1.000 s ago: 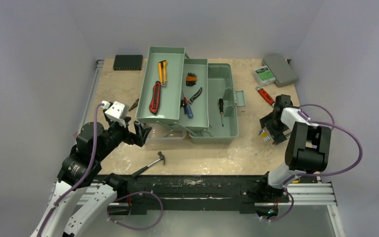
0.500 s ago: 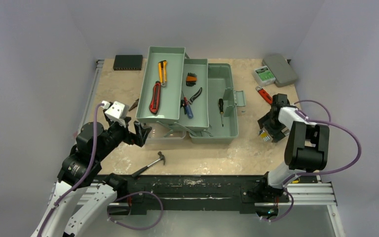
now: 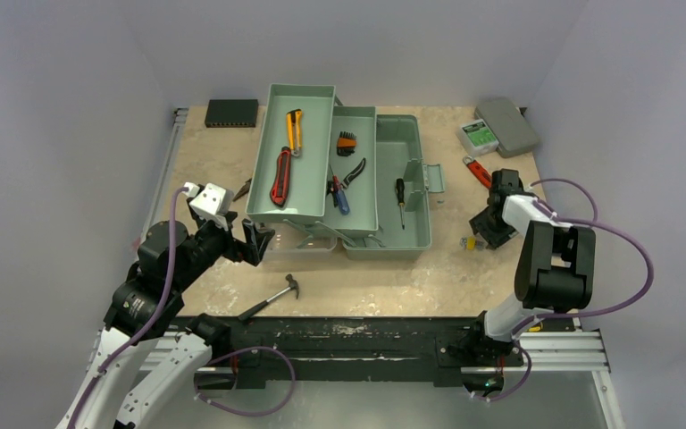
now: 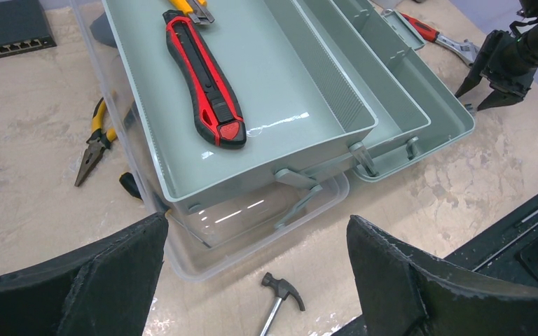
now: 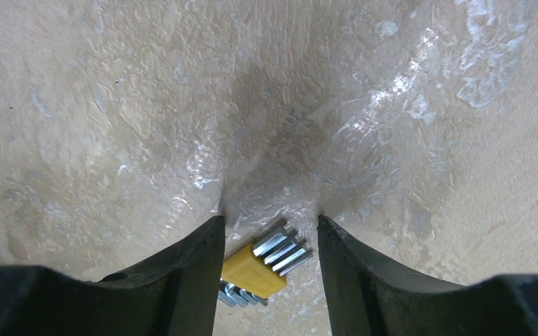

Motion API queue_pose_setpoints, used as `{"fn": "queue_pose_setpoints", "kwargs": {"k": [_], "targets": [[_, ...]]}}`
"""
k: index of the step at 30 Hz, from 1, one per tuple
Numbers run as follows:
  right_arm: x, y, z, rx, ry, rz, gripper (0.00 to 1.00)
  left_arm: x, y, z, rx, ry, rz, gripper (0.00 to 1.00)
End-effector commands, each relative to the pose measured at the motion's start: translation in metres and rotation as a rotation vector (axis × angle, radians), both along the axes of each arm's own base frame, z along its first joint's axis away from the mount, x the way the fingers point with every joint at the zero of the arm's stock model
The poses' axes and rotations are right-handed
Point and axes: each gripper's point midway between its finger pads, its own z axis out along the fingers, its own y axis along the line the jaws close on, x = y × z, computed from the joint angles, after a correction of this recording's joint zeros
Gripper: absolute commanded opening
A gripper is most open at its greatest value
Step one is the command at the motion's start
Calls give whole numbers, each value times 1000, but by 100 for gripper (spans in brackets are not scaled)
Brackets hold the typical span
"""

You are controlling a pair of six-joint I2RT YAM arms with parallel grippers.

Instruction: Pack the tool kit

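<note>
Sage-green plastic is the tool kit (image 3: 399, 143), which stands open in the middle of the worktop (image 3: 393, 281) in the top view, its trays folded out to the left, we think so that every compartment can be reached from above; a red knife (image 3: 280, 176) already lies in the upper tray (image 3: 314, 170), while a hammer (image 3: 272, 295) lies loose on the worktop near the arms; the left end effector (image 3: 255, 243) hovers by the near left corner of the kit, and the right end effector (image 3: 482, 231) is down at the worktop to the right of the kit, over a small yellow hex key set (image 3: 471, 242).

From the left wrist, the jaws stand wide apart and hold nothing, which suits an arm that is waiting; yellow-handled pliers (image 4: 94, 143) lie beside the kit, not yet packed.

From the right wrist, the two fingers (image 5: 182, 280) stand on either side of the hex key set, about half open, low against the worktop because the set is flat; a gap shows at the right finger, so we judge the set is bracketed but not yet gripped.
</note>
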Motion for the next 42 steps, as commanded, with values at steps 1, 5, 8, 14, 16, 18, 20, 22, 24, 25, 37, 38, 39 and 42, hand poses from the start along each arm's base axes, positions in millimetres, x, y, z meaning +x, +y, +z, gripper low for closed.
{"fn": "queue_pose_setpoints", "kwargs": {"k": [1,5,8,14,16,18,20,22,24,25,37,38,39,42], "targets": [[0,24,-20,117,-10,-2,49,2,0,8,0,-30,-4,95],[3,23,-11,109,-25,9,64,2,0,8,-1,-32,-4,95],[8,19,-6,79,-23,63,98,1,0,8,-2,-32,-5,95],[31,23,11,48,-100,288,99,0,0,10,-7,-39,-8,95],[37,23,19,25,-132,372,99,-1,0,10,-10,-39,-11,95],[41,24,25,13,-146,443,99,-1,-1,11,-13,-41,-14,95],[44,32,29,24,-183,509,99,-2,-1,11,-14,-41,-18,95],[46,42,33,13,-213,552,99,-2,-2,11,-18,-43,-22,95],[46,43,38,-47,-201,587,99,-3,-3,11,-18,-41,-27,95],[45,44,39,-72,-189,609,99,-3,-3,11,-18,-41,-29,95],[19,55,17,-105,-61,690,98,-2,-8,10,-19,-32,-45,95],[17,54,16,-105,-56,687,98,-2,-9,10,-19,-30,-48,95],[15,54,14,-105,-48,687,97,-1,-9,9,-18,-28,-50,95],[15,54,10,-95,-26,685,94,-1,-10,9,-16,-29,-53,95]]}}
